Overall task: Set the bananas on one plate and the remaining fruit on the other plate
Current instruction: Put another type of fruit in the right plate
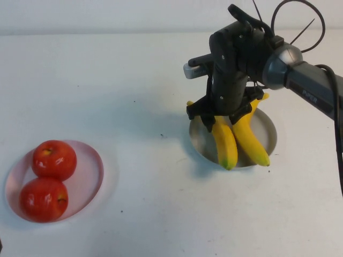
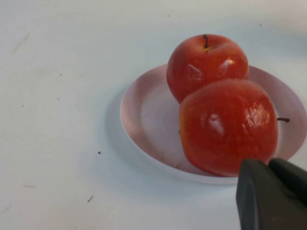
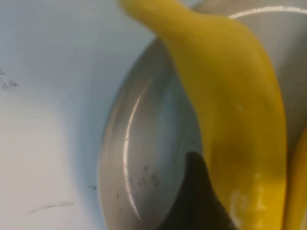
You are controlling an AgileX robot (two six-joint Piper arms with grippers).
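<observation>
Two yellow bananas (image 1: 225,144) (image 1: 252,142) lie side by side on the grey-blue plate (image 1: 269,131). My right gripper (image 1: 224,120) is low over that plate, open, with its fingers either side of the left banana's far part. In the right wrist view one dark finger (image 3: 196,201) stands beside that banana (image 3: 235,105) over the plate (image 3: 144,158). Two red apples (image 1: 53,159) (image 1: 43,199) sit on the pale pink plate (image 1: 90,174). My left gripper (image 2: 271,191) is shut and empty, just short of the nearer apple (image 2: 228,124); it is out of the high view.
The white table (image 1: 134,96) is bare between the two plates. The right arm (image 1: 305,80) reaches in from the right edge, with cables looping above it. The far apple (image 2: 206,64) and the pink plate's rim (image 2: 144,120) show in the left wrist view.
</observation>
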